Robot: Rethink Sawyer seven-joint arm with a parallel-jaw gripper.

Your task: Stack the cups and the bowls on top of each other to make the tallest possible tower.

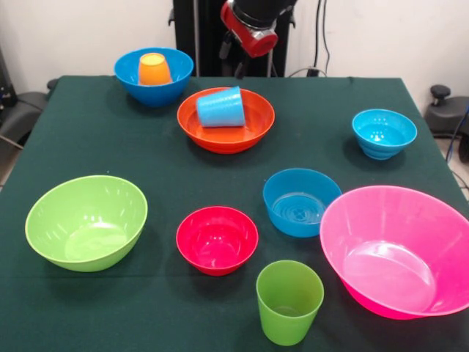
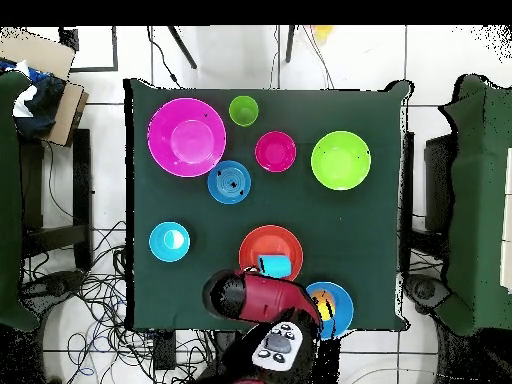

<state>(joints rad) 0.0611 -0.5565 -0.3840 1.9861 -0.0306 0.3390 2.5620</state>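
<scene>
No readable text, label, brand, number or sign anywhere in either view. Nothing printed on the cups, the bowls or the green tablecloth (image 1: 146, 147). Some small marks on the robot arm (image 2: 275, 343), too small to read.

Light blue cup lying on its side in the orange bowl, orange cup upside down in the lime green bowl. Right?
Not quite. The orange cup sits upside down in the large blue bowl at the table's far side, not the lime green bowl, which is empty. The light blue cup does lie on its side in the orange bowl. The front view shows it.
</scene>
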